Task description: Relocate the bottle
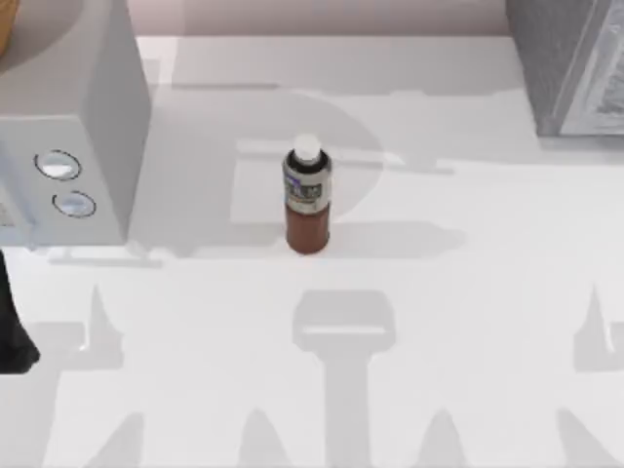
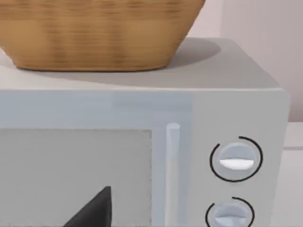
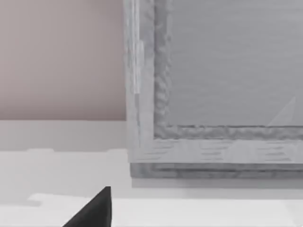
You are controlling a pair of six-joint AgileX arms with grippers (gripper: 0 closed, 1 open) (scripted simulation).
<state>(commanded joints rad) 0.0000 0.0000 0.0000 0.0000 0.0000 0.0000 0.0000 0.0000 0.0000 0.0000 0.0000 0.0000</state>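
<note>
The bottle [image 1: 308, 200] stands upright near the middle of the white table [image 1: 468, 322]. It has reddish-brown contents, a white cap, a dark neck and a grey-white label with blue print. Nothing touches it. My left arm [image 1: 12, 327] shows as a dark shape at the table's left edge, well away from the bottle. A dark part of my left gripper [image 2: 94, 213] faces a microwave front in the left wrist view. A dark part of my right gripper [image 3: 94, 210] sits low over the table, facing a grey cabinet, in the right wrist view.
A grey-white microwave [image 1: 68, 146] with two round knobs [image 2: 236, 160] stands at the back left, and a wicker basket [image 2: 94, 33] rests on top of it. A grey cabinet [image 1: 575, 63] stands at the back right. Open table surface surrounds the bottle.
</note>
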